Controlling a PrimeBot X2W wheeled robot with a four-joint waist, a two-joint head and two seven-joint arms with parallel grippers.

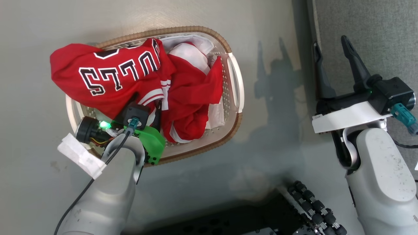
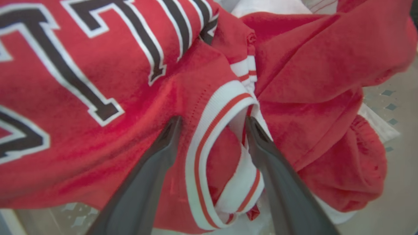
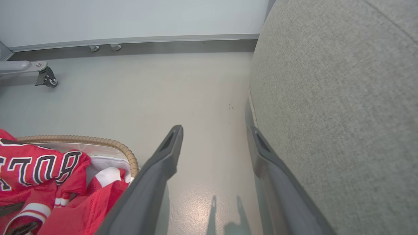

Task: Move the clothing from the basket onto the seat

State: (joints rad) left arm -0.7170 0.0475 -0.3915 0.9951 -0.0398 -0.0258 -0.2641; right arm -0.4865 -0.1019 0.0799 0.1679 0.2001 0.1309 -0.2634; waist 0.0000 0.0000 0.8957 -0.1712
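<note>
The basket [image 1: 235, 78] stands on the floor with the clothing piled in it. The red "BULLS" jersey [image 1: 107, 71] spills over its left rim, and a plainer red-and-white piece [image 1: 192, 88] lies to its right. My left gripper [image 1: 147, 104] reaches down into the pile and is open. In the left wrist view its jaws [image 2: 213, 120] straddle the jersey's [image 2: 81, 98] white-striped trim, with the plainer piece [image 2: 326, 98] beside it. My right gripper [image 1: 330, 43] hangs open and empty at the edge of the grey seat [image 1: 375, 26]. The right wrist view shows that gripper [image 3: 215, 130] over bare floor beside the seat [image 3: 326, 114].
A white liner [image 1: 192, 52] shows at the far side of the basket. My dark wheeled base [image 1: 294, 209] fills the lower edge. A caster on a metal leg [image 3: 45, 76] and a wall baseboard [image 3: 163, 40] stand beyond the basket rim [image 3: 98, 141].
</note>
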